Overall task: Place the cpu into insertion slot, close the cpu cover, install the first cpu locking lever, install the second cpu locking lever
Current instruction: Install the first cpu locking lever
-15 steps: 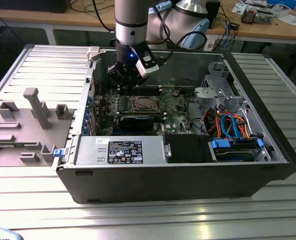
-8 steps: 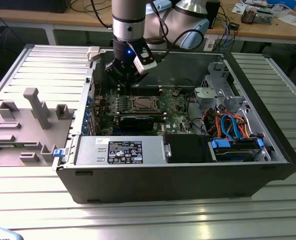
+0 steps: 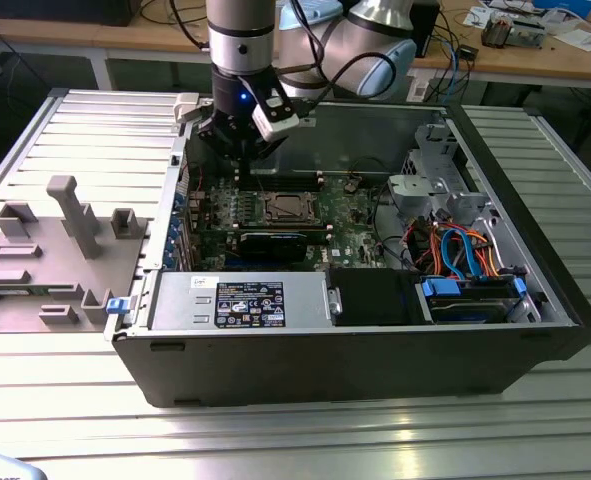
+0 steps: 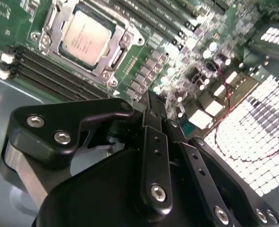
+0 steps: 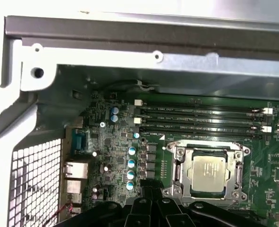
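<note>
The open computer case point(image 3: 535, 300) lies flat on the slatted bench point(image 3: 275, 440), its green motherboard point(image 3: 350, 215) facing up, and the arm point(image 3: 241, 40) comes down over the case's far wall, on the exterior view's left. A grey fixture tray point(image 3: 35, 250) sits on the bench right beside the case, toward the exterior view's left edge. Inside the case, the power supply point(image 3: 237, 300) fills the near wall.

Now the gripper point(image 3: 237, 150) hangs above the board near the case's rear grille, empty, its black fingers point(image 4: 154, 156) drawn together with nothing between them in the second wrist view.

On the board, four memory slots point(image 5: 200, 118) run parallel, just beside the insertion slot point(image 5: 177, 163). The cpu cover point(image 5: 182, 171) lies flat around the chip. The cpu point(image 5: 208, 173) is seated in the socket, silver top showing through the cover's window, near the gripper but untouched.
</note>
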Controlling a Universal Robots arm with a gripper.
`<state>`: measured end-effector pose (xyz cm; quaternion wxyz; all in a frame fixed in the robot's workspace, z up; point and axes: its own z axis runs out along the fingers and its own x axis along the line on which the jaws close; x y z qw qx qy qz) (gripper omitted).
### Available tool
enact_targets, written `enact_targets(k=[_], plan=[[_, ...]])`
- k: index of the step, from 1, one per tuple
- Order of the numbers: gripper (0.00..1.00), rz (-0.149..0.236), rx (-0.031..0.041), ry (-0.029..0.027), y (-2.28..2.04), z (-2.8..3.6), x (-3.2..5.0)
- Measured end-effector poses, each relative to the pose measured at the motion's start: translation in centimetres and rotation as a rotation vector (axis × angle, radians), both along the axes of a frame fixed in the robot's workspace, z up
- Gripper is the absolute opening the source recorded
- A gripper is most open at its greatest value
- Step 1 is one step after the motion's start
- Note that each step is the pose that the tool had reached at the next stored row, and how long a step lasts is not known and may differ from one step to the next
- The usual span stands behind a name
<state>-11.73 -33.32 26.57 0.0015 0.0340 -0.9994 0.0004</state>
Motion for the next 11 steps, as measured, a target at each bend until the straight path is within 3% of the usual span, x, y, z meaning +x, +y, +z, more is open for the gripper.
enact_targets(k=[6, 11], plan=[[0.11, 0.000, 0.0020, 0.0001, 1.59, 0.00, -0.07], [0.11, 0.000, 0.0103, 0.0001, 2.46, -0.04, -0.08]])
